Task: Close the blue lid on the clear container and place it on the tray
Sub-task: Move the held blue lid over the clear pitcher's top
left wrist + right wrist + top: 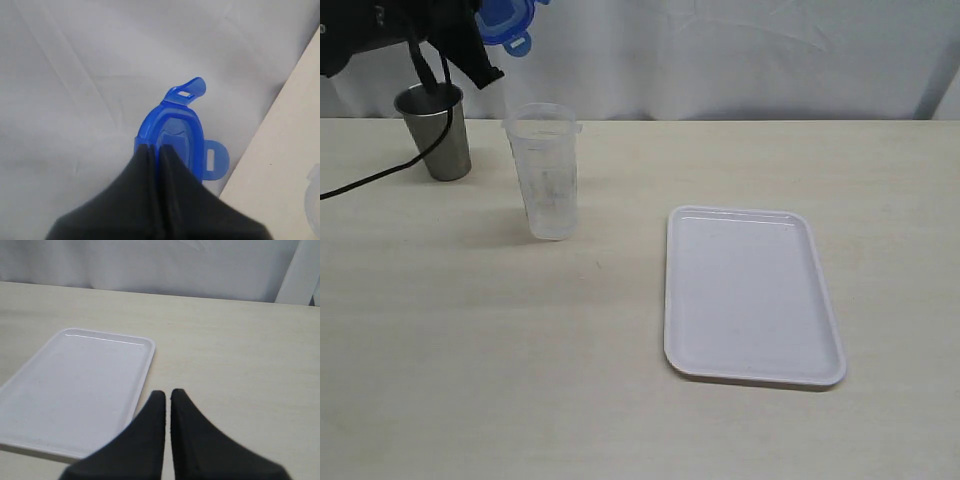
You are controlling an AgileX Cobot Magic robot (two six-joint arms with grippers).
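The blue lid (506, 22) hangs high at the top left of the exterior view, up and left of the clear container (546, 172), which stands upright and uncovered on the table. My left gripper (157, 149) is shut on the blue lid (176, 131), pinching its edge, with two snap flaps sticking out free. The white tray (750, 294) lies flat and bare to the right of the container. My right gripper (167, 393) is shut with nothing in it, hovering over the table beside the tray (75, 390); it does not show in the exterior view.
A grey steel cup (436, 130) stands at the back left, under the left arm, with a black cable (380, 176) trailing past it over the table. A white curtain (740, 50) closes off the back edge of the table.
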